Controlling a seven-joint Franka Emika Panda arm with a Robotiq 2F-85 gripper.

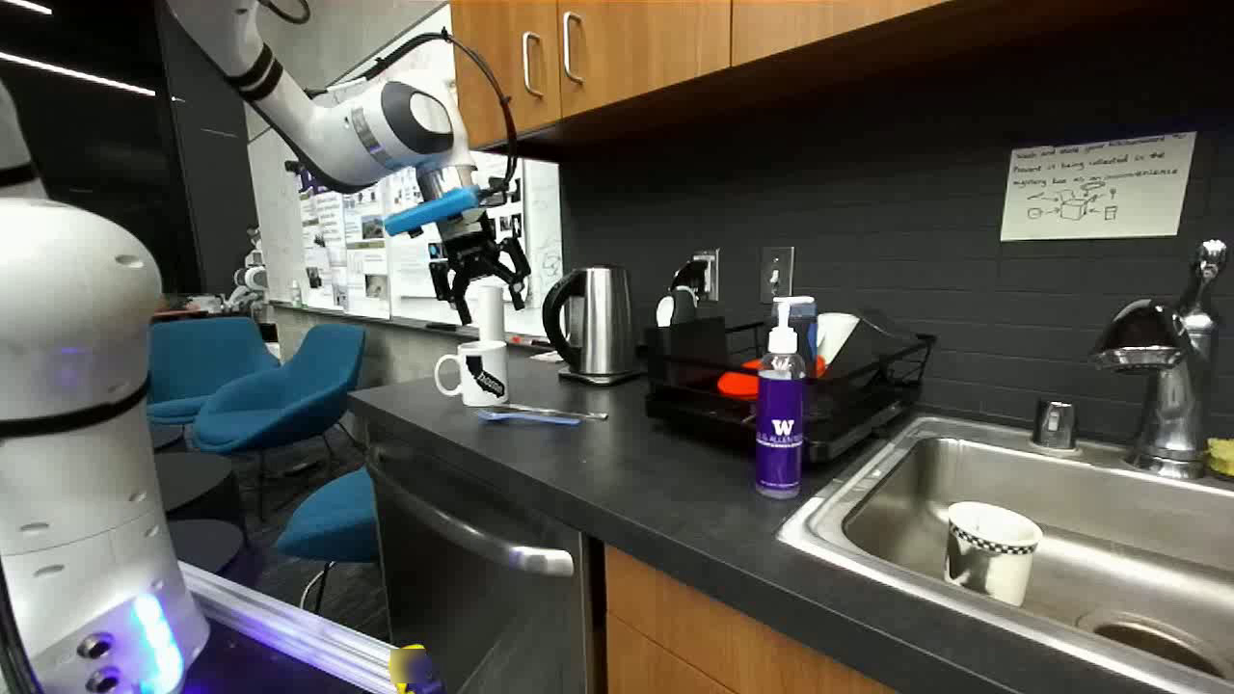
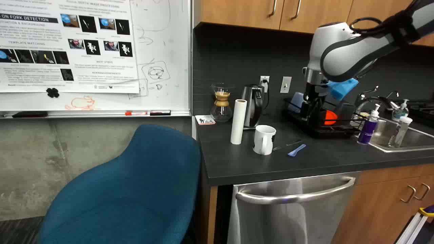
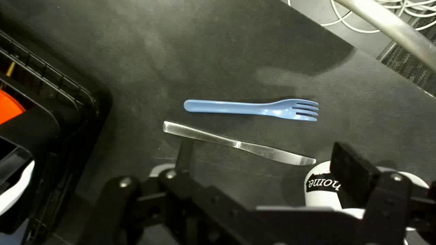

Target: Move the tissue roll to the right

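Note:
The tissue roll (image 1: 491, 315) is a tall slim white cylinder standing upright on the dark counter. It also stands in an exterior view (image 2: 239, 122), left of the white mug (image 2: 264, 139) and in front of the kettle. My gripper (image 1: 492, 308) is open and empty, above the counter. In an exterior view the gripper (image 2: 312, 118) appears well to the right of the roll and mug, before the dish rack. In the wrist view the open fingers (image 3: 265, 153) spread wide; the mug (image 3: 322, 185) is partly behind one finger. I cannot make out the roll there.
A blue fork (image 3: 250, 108) and a metal knife (image 3: 238, 144) lie near the mug. The steel kettle (image 1: 605, 323), black dish rack (image 1: 665, 371), purple-labelled bottle (image 1: 779, 424) and sink (image 1: 819, 516) line the counter. A glass coffee maker (image 2: 221, 110) stands at the back.

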